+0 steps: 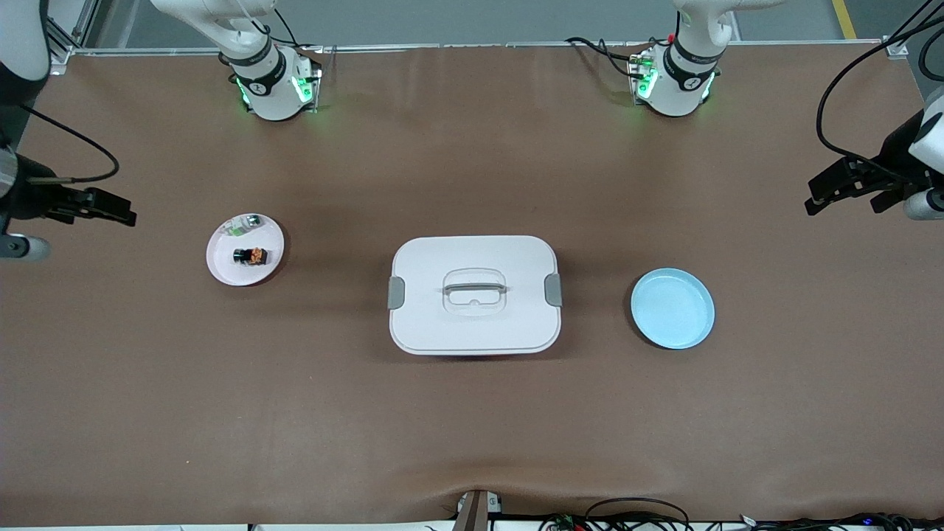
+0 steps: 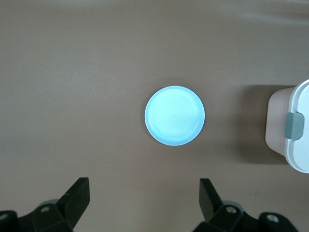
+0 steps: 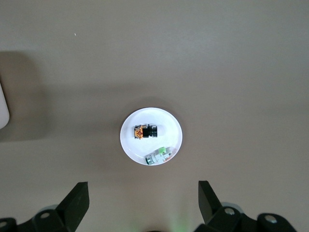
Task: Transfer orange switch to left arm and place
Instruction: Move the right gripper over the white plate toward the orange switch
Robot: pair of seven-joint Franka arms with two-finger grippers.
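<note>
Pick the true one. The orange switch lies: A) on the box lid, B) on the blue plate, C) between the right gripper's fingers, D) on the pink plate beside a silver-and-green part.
D: the orange switch lies on the pink plate next to the silver-and-green part; the blue plate and box carry nothing.

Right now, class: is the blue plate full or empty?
Empty: the blue plate shows only bare surface in the front and left wrist views.

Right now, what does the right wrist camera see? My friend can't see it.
A pink plate on the brown table holds the orange switch and a silver-and-green part. The right hand hangs open above it.
</note>
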